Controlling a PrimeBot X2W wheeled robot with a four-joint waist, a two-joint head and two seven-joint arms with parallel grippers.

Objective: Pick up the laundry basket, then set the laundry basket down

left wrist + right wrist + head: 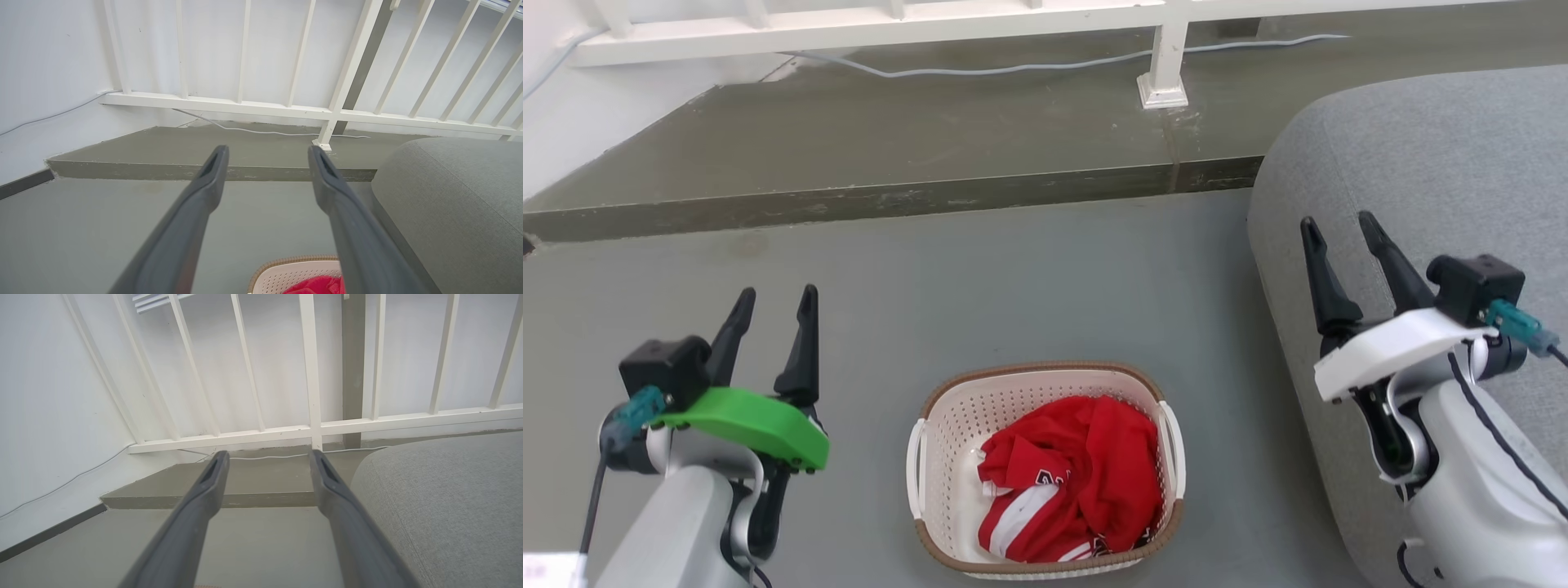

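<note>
The laundry basket stands on the grey floor at the bottom centre of the head view, cream-white and perforated with a brown rim and white side handles. Red and white clothing lies inside it. My left gripper hovers open to the basket's left, apart from it, fingers empty. My right gripper is open to the right, above the grey sofa, also empty. In the left wrist view my left gripper frames bare floor, and the laundry basket's rim peeks in at the bottom edge. The right gripper is spread in the right wrist view.
A grey sofa fills the right side. A raised floor step crosses behind the basket, with a white railing, its post and a pale cable beyond. Open floor lies between basket and step.
</note>
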